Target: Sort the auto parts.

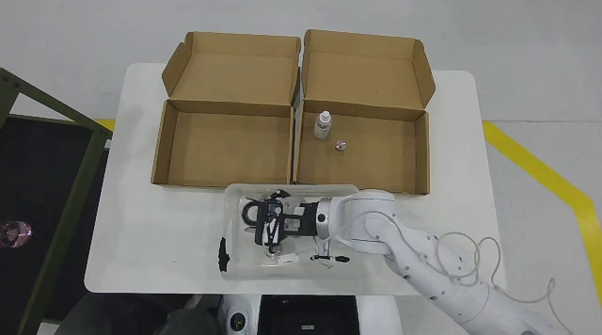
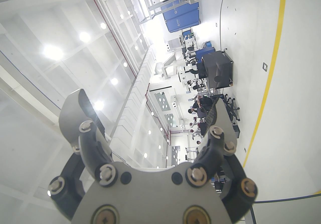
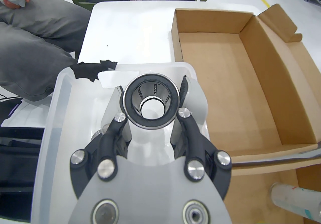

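Observation:
My right gripper is shut on a metal cylinder with a black ring, one finger pressed against each side. It holds the cylinder over the clear plastic bin. From above, the right gripper sits over the left half of the bin. The left cardboard box has nothing in it. The right cardboard box holds a small white bottle and a small metal part. My left gripper points up into the room, open, with nothing between its fingers.
Both boxes stand side by side behind the bin, lids folded back. A torn strip of black tape hangs on the bin's left rim. Bare white table lies left of the bin and boxes.

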Robot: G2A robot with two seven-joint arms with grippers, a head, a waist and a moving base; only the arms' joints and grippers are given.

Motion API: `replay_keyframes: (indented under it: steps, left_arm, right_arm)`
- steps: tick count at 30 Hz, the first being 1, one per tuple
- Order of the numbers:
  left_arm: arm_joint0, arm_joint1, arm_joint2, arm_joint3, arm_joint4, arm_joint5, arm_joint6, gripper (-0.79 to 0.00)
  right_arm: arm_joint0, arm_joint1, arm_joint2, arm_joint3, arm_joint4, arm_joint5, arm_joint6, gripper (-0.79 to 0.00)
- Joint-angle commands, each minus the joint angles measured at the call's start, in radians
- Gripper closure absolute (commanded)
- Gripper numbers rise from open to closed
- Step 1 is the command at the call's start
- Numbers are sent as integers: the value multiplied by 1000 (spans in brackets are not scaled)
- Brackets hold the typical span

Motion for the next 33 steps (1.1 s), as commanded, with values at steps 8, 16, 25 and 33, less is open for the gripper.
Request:
replay_keyframes:
  steps: [8, 16, 25, 33]
  left_arm:
    - [0, 0, 0, 0, 0, 0, 0, -785]
    - [0, 0, 0, 0, 0, 0, 0, -785]
    - [0, 0, 0, 0, 0, 0, 0, -785]
    - [0, 0, 0, 0, 0, 0, 0, -785]
  right_arm:
    - [8, -1, 43, -27, -16, 14, -35, 0]
    - [42, -10, 66, -20, -31, 32, -65, 0]
    - [103, -30, 65, 31, -42, 60, -85, 0]
    - [154, -55, 42, 118, -46, 86, -113, 0]
